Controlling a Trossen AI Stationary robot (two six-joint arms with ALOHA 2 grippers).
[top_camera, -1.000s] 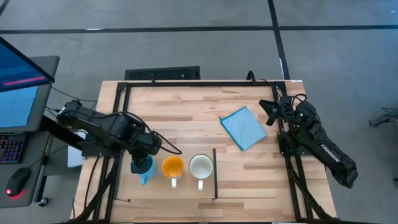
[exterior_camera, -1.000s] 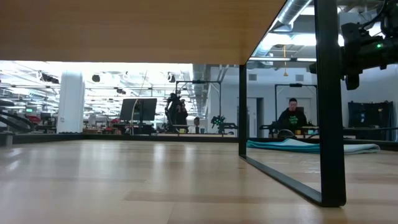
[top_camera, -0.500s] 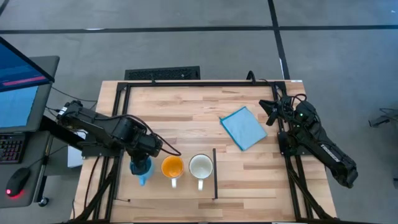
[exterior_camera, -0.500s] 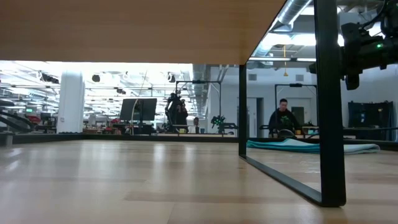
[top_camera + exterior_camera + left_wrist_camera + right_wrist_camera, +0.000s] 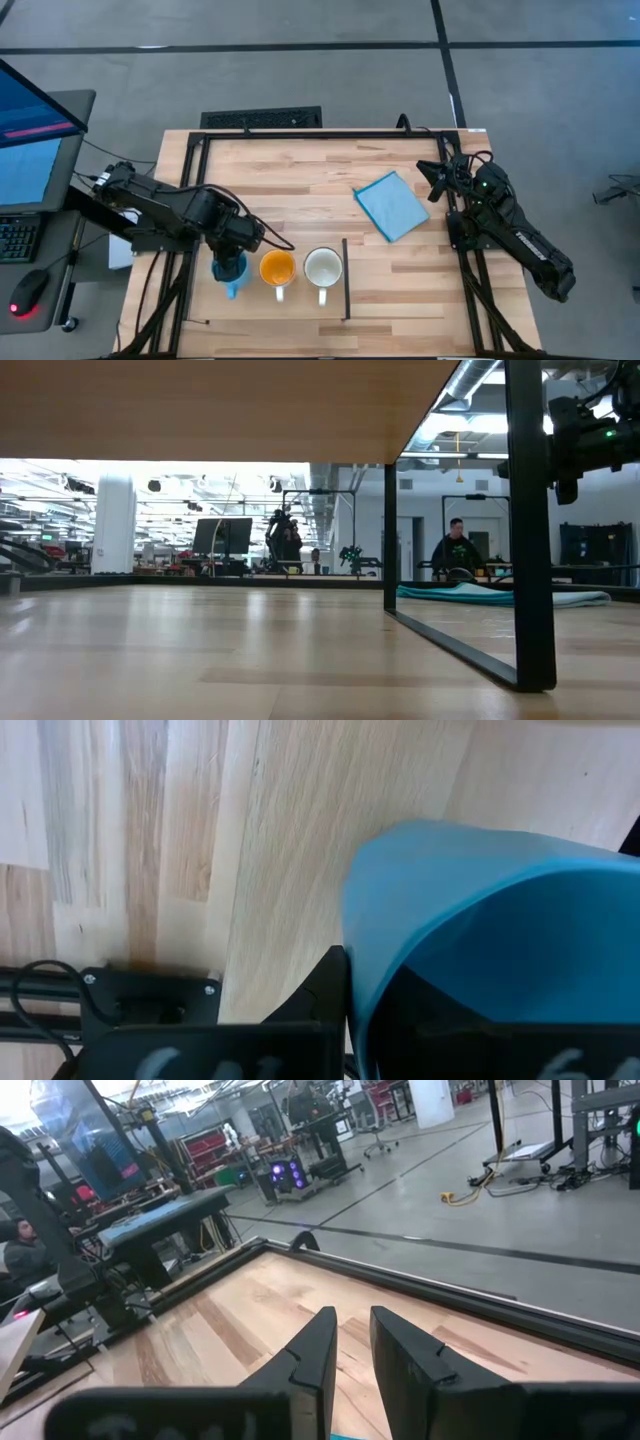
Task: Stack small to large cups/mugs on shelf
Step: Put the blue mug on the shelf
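Three mugs stand in a row near the table's near edge: a light blue mug, an orange mug and a white mug. Just right of the white mug runs the shelf's thin black strip. My left gripper points down over the light blue mug and is shut on it. My right gripper waits at the table's right edge, level, with a narrow gap and nothing between its fingers. My left gripper comes from above, pointing down, and has the light blue mug's wall at the rim. One finger lies on the outside of the wall; the other is hidden in the mug's dark hollow. I cannot tell whether the mug's base is on the table.
A flat light-blue cloth lies at the right of the table's middle, next to my right gripper. A black metal frame runs around the tabletop. Bare wood lies between the mugs and the far edge.
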